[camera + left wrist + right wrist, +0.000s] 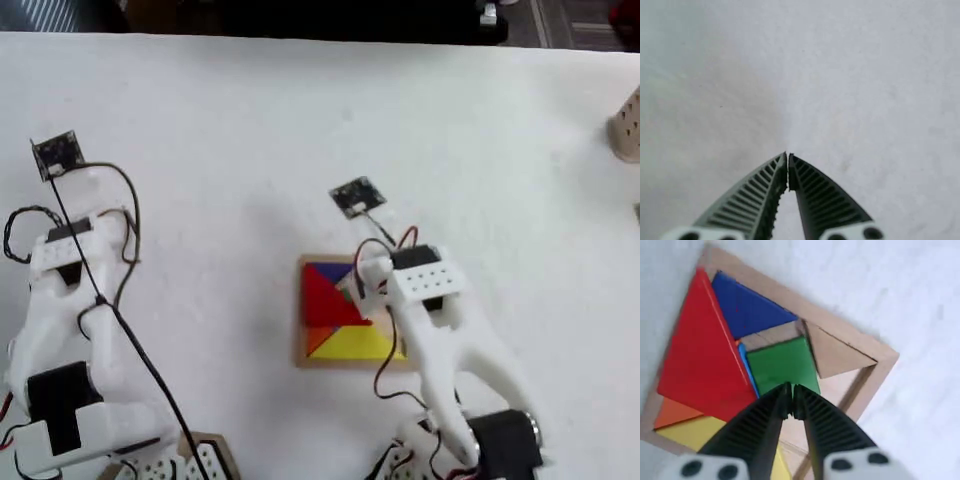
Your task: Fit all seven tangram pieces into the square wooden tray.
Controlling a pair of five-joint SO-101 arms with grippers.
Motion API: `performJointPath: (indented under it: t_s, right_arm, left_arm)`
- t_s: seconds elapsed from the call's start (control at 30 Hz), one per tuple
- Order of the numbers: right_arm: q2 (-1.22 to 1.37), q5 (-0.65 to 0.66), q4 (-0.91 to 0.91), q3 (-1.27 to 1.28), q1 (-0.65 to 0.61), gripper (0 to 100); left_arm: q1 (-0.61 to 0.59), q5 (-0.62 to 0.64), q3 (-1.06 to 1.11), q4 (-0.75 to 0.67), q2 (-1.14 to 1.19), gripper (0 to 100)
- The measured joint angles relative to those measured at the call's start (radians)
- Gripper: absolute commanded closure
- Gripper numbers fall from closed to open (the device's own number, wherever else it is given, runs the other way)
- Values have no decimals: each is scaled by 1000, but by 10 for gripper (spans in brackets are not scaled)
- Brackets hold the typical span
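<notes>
Over the square wooden tray (810, 315), hovers with right gripper (791, 400) pinched shut on nothing at the green square (782, 365), most of 7 pieces seemingly in, bare floor alongside unfilled, left gripper (788, 172) closed, empty, well apart from the tray.

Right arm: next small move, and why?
Probably nudge the green square with the shut right gripper toward the blue triangle. The tips are at the square's edge, a bare strip shows between the two pieces, and the square looks unseated in the tray.

White table (250, 120), dark strip (300, 15) behind.
</notes>
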Motion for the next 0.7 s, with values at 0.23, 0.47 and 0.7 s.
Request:
performJointPath:
  t_s: [0.23,0.47,0.7]
  right_arm:
    - [-239,-2,55,0,-118,981]
    - [-272,-66,-46,143,-281,981]
    - [-259,-58,-44,175,-60,981]
  left_arm:
    - [2,0,0,0,0,977]
    - [2,0,0,0,0,977]
    - [2,0,0,0,0,977]
